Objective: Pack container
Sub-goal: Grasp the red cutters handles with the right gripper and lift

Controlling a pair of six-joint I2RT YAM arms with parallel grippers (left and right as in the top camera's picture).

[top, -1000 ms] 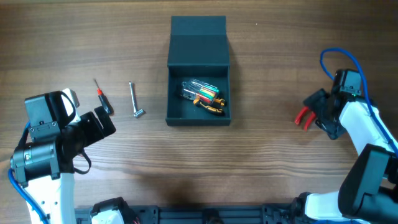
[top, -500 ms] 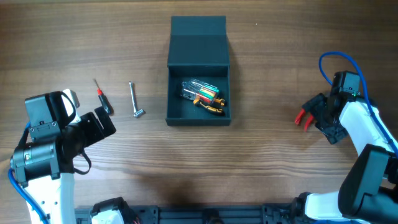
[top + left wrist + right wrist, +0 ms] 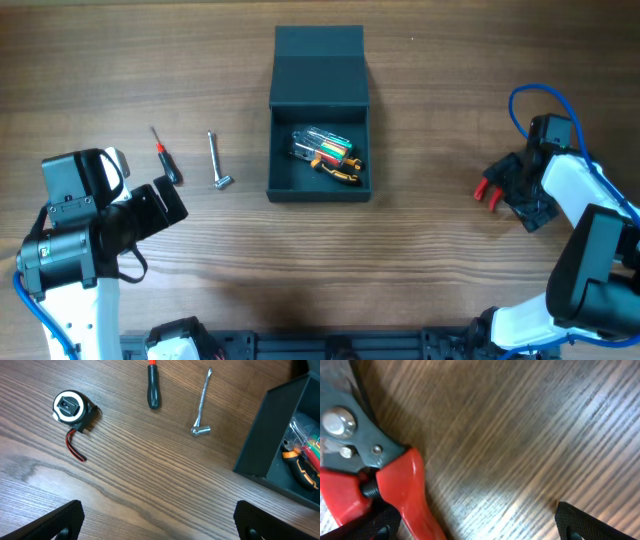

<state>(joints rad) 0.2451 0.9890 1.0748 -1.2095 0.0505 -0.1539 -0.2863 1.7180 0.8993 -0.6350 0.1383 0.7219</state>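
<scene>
The dark teal-black container stands open at mid-table, its lid laid back; a clear bag of tools and orange-handled pliers lie inside. Its corner shows in the left wrist view. Red-handled pliers lie on the table at the right. My right gripper is open over them; in the right wrist view one red handle lies by the left finger, right gripper. My left gripper is open and empty above bare wood.
A small red-and-black screwdriver and a metal L-shaped wrench lie left of the container; both show in the left wrist view, screwdriver, wrench. A tape measure lies further left.
My right gripper has shifted slightly toward the table's near edge beside the red pliers. The left arm and the other things have not moved.
</scene>
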